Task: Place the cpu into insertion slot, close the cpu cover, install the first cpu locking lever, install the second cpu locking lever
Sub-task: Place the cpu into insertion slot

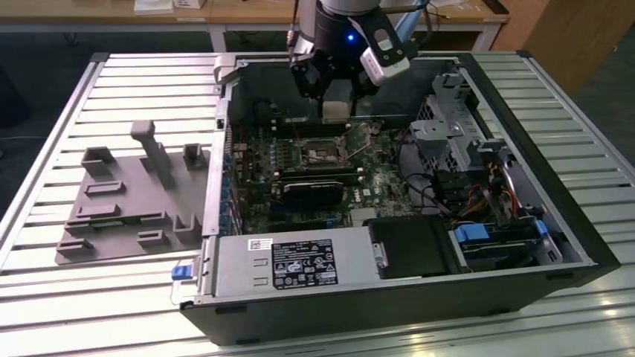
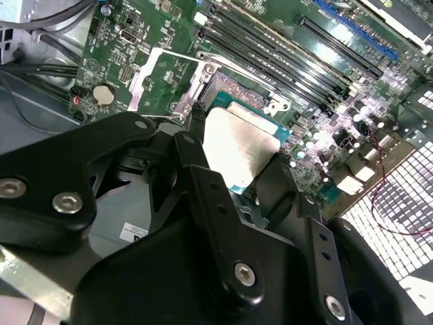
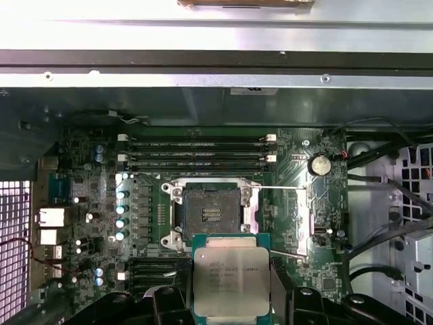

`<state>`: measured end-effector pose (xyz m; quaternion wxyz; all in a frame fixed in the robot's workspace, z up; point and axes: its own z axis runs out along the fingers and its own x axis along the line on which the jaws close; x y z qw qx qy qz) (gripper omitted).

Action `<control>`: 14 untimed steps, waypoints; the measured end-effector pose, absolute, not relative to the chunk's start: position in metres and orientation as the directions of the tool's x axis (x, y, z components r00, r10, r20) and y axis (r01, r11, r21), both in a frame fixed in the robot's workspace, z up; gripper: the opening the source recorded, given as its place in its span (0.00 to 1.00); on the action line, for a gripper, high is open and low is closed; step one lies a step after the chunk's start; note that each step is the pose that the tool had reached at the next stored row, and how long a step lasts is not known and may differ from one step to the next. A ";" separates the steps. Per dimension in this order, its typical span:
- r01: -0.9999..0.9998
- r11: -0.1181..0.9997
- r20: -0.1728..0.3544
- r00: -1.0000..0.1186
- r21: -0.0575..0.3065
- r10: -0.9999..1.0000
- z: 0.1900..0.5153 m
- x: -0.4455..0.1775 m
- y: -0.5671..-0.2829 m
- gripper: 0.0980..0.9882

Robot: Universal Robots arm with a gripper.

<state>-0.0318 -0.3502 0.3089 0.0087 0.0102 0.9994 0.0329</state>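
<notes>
While the exterior view takes in the whole open computer case on the slatted table, with the arm reaching steeply down into its far part, both wrist views look closely at the circuit board. The gripper is closed partway on the chip, with one black finger on each of two opposite edges.

In the first wrist view the chip's silver top faces the camera. Its edges run square with the socket, which lies bare and dark-centred just beyond it. The chip is nearly square, so no long axis shows.

In the second wrist view the chip looks tilted against the board. The cover lies swung open beside the socket, and green board shows through its window. The chip is held apart from the socket.
</notes>
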 end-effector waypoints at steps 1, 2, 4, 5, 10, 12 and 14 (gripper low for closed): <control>0.021 0.998 -0.017 -1.000 0.066 0.022 0.308 -0.032 -0.350 0.50; 0.022 0.998 -0.017 -1.000 0.066 0.024 0.307 -0.032 -0.349 0.50; 0.031 0.997 -0.017 -0.999 0.066 0.032 0.305 -0.032 -0.349 0.50; 0.038 0.997 -0.017 -0.999 0.066 0.039 0.304 -0.032 -0.349 0.50; 0.099 0.993 -0.017 -0.995 0.066 0.100 0.299 -0.032 -0.349 0.50; 0.134 0.989 -0.017 -0.991 0.066 0.136 0.297 -0.032 -0.349 0.50; 0.171 0.983 -0.017 -0.985 0.066 0.172 0.296 -0.032 -0.349 0.50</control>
